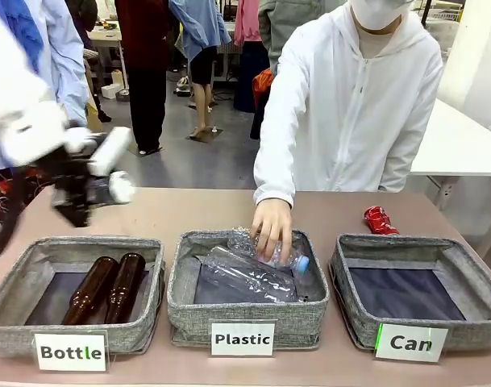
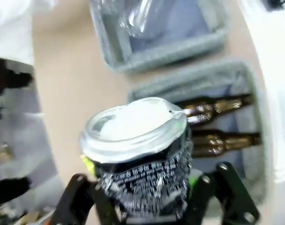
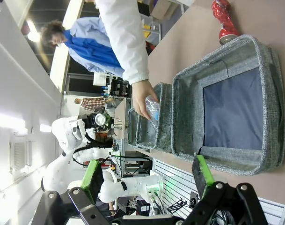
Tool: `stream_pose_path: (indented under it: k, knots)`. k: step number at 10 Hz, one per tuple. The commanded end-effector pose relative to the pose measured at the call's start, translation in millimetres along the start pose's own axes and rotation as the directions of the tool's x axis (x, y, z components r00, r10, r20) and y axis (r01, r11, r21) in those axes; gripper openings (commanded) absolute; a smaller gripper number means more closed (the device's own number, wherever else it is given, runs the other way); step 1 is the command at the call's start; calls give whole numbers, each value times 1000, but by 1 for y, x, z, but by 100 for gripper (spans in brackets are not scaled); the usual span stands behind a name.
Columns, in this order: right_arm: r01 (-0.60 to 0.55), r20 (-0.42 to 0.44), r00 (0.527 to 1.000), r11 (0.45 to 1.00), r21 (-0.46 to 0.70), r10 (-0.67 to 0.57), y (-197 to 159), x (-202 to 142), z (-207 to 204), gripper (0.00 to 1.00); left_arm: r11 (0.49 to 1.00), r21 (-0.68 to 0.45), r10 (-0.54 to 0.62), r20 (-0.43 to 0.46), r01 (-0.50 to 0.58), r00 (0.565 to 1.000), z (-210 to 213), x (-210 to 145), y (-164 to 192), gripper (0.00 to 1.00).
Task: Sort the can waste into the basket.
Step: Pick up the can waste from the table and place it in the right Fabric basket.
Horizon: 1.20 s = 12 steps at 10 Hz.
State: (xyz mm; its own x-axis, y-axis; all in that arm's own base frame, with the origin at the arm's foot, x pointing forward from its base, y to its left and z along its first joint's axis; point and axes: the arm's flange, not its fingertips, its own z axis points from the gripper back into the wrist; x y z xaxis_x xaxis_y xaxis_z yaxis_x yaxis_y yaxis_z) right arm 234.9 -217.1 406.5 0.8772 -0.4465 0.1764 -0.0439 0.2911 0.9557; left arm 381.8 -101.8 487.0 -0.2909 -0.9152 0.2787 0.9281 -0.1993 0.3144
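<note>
Dark can (image 2: 137, 154) is sitting clamped in my left gripper (image 2: 146, 190) by the Bottle basket (image 1: 19, 322); red can (image 1: 380, 219) is lying behind the Can basket (image 1: 358, 318), nothing binned; right gripper (image 3: 148, 179) is hanging open.

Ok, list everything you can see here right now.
Bottle basket: one, grey, left of the row
Plastic basket: one, grey, middle
Can basket: one, grey, right
brown bottles: two, brown, lying in the Bottle basket
plastic bottles: two, clear, in the Plastic basket
red can: one, red, on the table behind the Can basket
dark can: one, black, silver top, in the left tool
person's hand: one, on a plastic bottle
left tool: shut on the dark can
right tool: open, facing the Can basket
</note>
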Motion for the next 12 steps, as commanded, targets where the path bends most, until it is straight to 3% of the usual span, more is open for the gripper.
stream_pose_path:
  k: [1, 4, 8, 9, 11, 12]
  knots:
    - [-25, 17, 1000, 999, 24, 24, 1, 3, 1, 100, 999, 33, -37, 91, 34, 995, 7, -19, -45, 0]
    - [-25, 17, 1000, 999, 24, 24, 1, 3, 1, 100, 999, 42, 6, 127, -11, 992, 2, -25, -62, 0]
    - [-25, 17, 1000, 999, 24, 24, 1, 3, 1, 100, 1000, 13, 20, 161, -22, 987, -4, -11, -35, 0]
    - [-25, 17, 1000, 999, 24, 24, 1, 3, 1, 100, 992, 6, 128, 95, -129, 987, -8, 13, -16, 0]
    - [0, 0, 1000, 1000, 0, 0, 0, 0, 0, 100, 996, 18, 89, 93, -91, 992, -26, 104, 40, 0]
    - [-91, 5, 996, 996, -26, 91, 17, -7, 17, 100, 999, 26, 41, 74, -43, 996, -40, 154, 73, 0]
